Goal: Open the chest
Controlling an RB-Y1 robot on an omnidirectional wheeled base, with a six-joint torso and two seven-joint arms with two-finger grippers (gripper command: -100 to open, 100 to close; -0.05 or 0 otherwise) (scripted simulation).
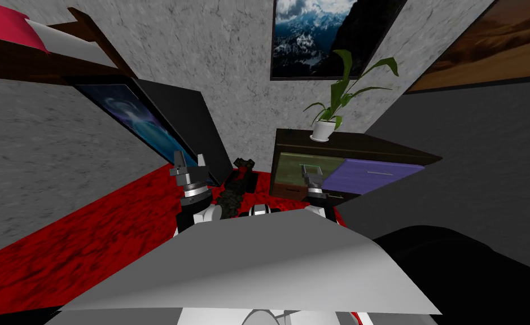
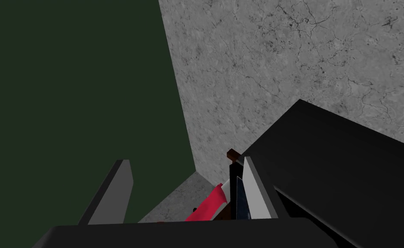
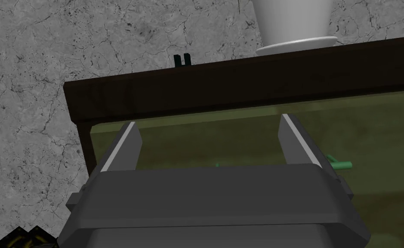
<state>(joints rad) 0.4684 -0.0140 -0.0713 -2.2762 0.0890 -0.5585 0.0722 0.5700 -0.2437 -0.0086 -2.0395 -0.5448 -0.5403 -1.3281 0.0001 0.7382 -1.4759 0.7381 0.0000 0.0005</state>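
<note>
In the middle right of the head view stands the chest (image 1: 371,148), a dark-topped cabinet against the wall. It has a green drawer front (image 1: 289,169) towards the frame's centre, a purple drawer front (image 1: 371,174) beside it and a potted plant (image 1: 322,130) on its top. Both fronts look shut, so the opening is not yet begun. Your right gripper (image 1: 313,180) hangs just before the green front with its fingers spread wide and nothing between them. The thin green handle (image 3: 340,164) shows in the right wrist view, one end poking out past one finger and a sliver showing between the two. The gripper's own body hides most of the bar, so you probably cannot judge from here how near the fingertips are to it. Bring the bar up into the gap between the fingers, level with their tips, and square the fingers across it before you go in. Close only when the bar sits well inside the fingers, then pull straight back along the drawer's travel, not sideways, so the grip does not slip off. Your left gripper (image 1: 189,158), left of centre in the head view, is raised, open and empty; keep it clear of the work.
</note>
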